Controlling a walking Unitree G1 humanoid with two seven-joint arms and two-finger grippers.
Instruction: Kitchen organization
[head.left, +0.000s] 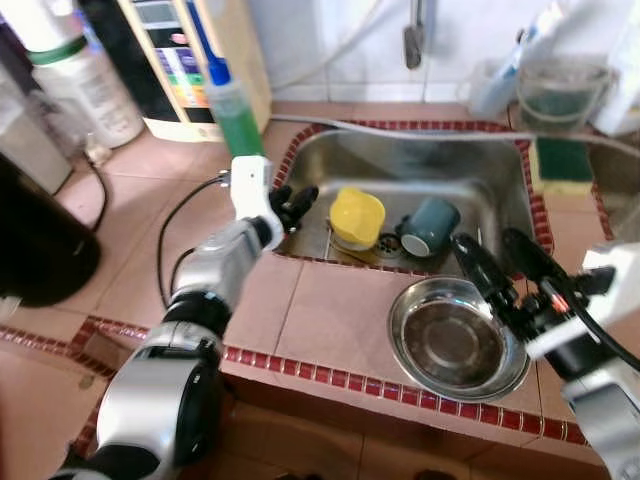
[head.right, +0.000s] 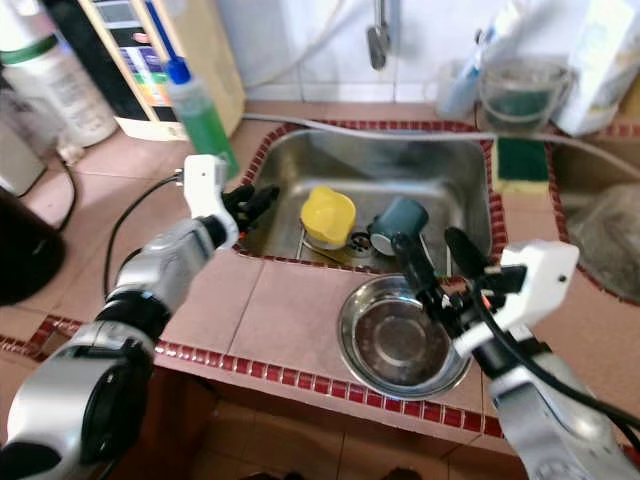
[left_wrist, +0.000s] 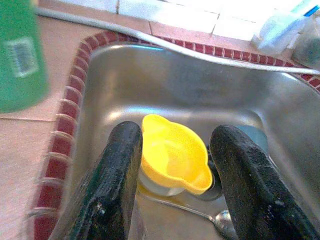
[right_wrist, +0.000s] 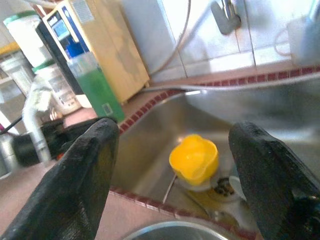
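Left wrist view: left gripper spread over sink rim, yellow cup beyond.

- Yellow cup and teal mug in the grey steel sink.
- Silver bowl on pinkish tiles edged dark red.
- Green bottle, blue cap.
- Green sponge.
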